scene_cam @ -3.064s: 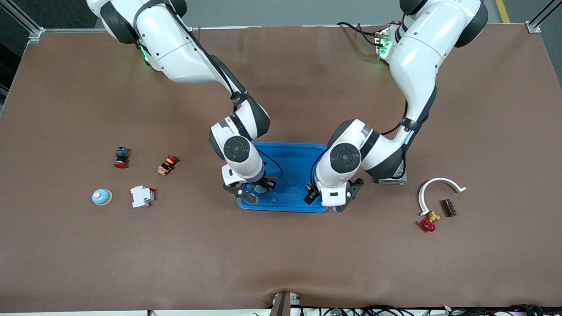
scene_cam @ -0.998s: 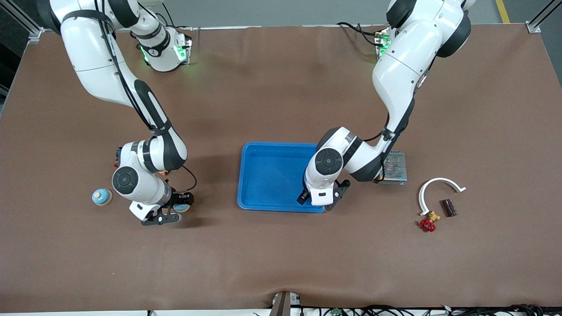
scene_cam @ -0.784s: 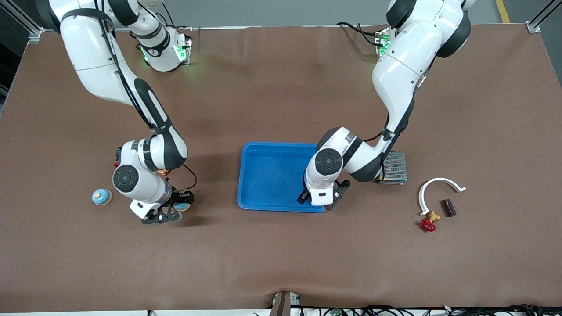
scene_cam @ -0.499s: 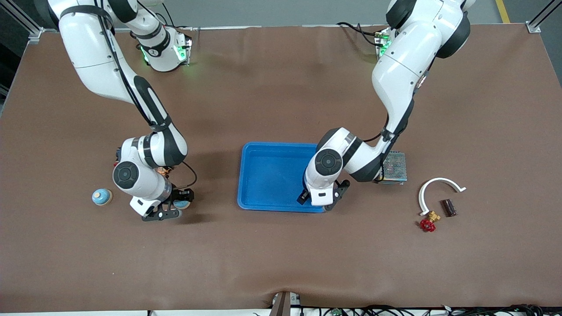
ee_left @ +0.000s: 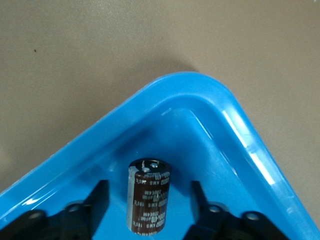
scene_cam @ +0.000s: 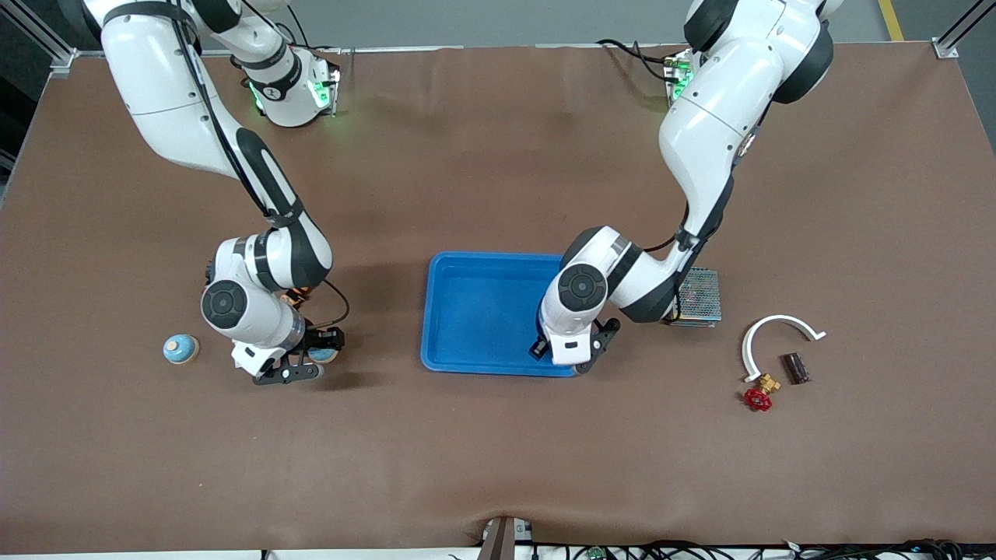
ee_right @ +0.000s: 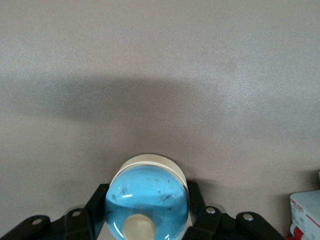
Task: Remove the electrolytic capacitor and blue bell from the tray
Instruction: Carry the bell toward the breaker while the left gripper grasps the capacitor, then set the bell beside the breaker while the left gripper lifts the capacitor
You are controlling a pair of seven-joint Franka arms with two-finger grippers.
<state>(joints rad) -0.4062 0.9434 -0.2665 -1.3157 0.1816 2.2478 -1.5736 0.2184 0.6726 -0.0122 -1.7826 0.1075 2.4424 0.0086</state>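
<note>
Two grippers are in view. The right gripper (scene_cam: pixel 302 364) is clamped on a blue dome-shaped bell with a cream base (ee_right: pixel 147 199), over bare brown table (scene_cam: pixel 498 443) between a second blue bell (scene_cam: pixel 180 348) and the blue plastic tray (scene_cam: pixel 467 311). The left gripper (scene_cam: pixel 566 351) has its fingers (ee_left: pixel 97 200) spread apart, not touching the dark brown cylindrical capacitor (ee_left: pixel 148 196) lying between them in the tray's corner. White print on the capacitor is too small to read.
</note>
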